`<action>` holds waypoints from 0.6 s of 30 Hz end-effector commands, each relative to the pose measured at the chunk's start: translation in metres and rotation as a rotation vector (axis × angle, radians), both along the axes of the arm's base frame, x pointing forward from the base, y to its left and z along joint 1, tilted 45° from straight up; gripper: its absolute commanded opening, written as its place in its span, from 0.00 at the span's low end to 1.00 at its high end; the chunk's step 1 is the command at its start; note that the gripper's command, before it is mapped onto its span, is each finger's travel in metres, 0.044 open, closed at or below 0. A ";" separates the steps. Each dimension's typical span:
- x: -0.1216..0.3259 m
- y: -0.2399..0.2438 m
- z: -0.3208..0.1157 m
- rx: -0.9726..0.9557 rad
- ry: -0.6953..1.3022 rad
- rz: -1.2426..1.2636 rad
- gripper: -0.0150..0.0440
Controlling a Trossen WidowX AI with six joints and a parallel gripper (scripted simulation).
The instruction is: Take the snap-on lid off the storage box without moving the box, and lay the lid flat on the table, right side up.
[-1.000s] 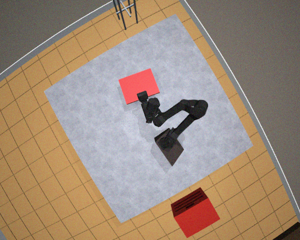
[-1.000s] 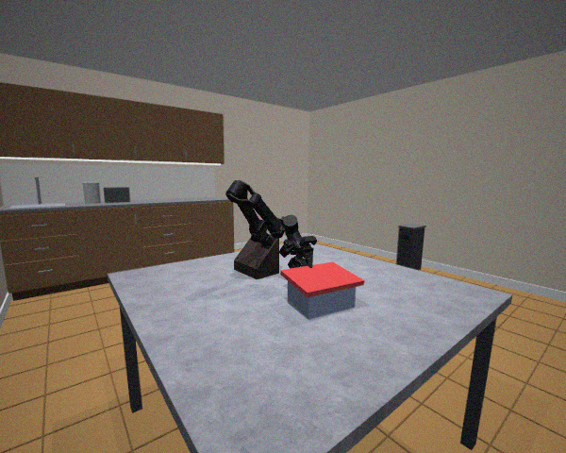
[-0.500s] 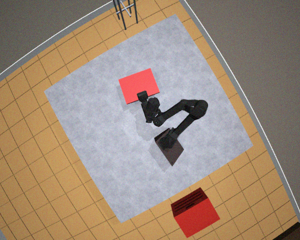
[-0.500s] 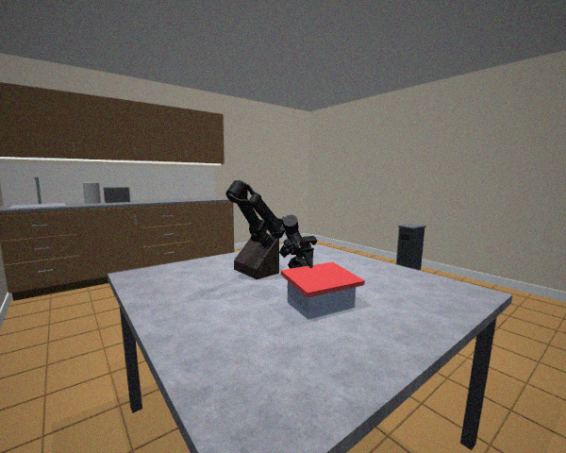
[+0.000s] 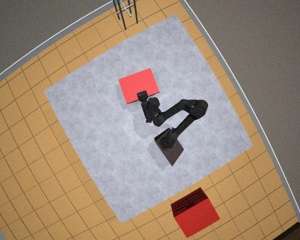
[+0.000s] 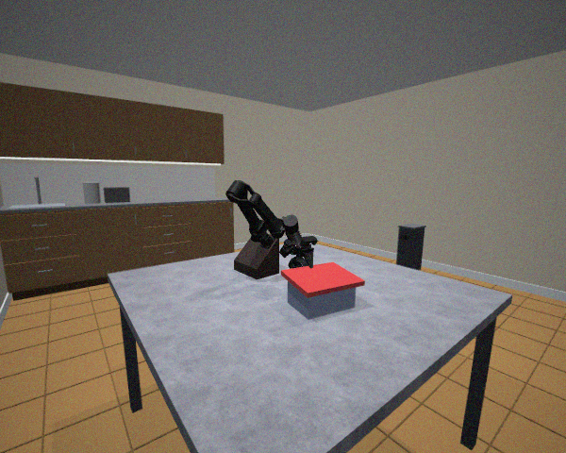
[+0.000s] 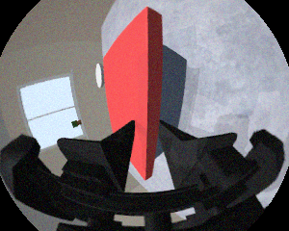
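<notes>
Exterior view: the red lid (image 5: 139, 83) (image 6: 324, 277) (image 7: 132, 82) sits atop the blue-grey box (image 6: 322, 301) (image 7: 174, 87), which stands on the worktop (image 5: 98, 144) (image 6: 254, 351). In the top view, the jaws (image 5: 142, 96) (image 6: 307, 265), partly open, grip the lid's edge at six o'clock; the arm's base (image 5: 174, 155) (image 6: 255, 260) stands toward five o'clock from the lid. No legible brand, label or writing appears.

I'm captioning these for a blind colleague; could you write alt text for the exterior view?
A black robot arm's fingers grip the edge of a red lid on a blue-gray box, on a gray table in a kitchen.
</notes>
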State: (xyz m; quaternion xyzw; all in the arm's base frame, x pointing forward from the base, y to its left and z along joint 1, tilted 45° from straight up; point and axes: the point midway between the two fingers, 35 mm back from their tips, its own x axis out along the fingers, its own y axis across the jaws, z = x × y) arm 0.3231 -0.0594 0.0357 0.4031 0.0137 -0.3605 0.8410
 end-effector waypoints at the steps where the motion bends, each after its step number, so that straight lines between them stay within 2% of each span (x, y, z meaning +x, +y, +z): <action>1: 0.001 0.000 0.000 -0.001 0.002 0.000 0.25; 18: 0.002 -0.001 0.000 -0.001 0.002 0.000 0.25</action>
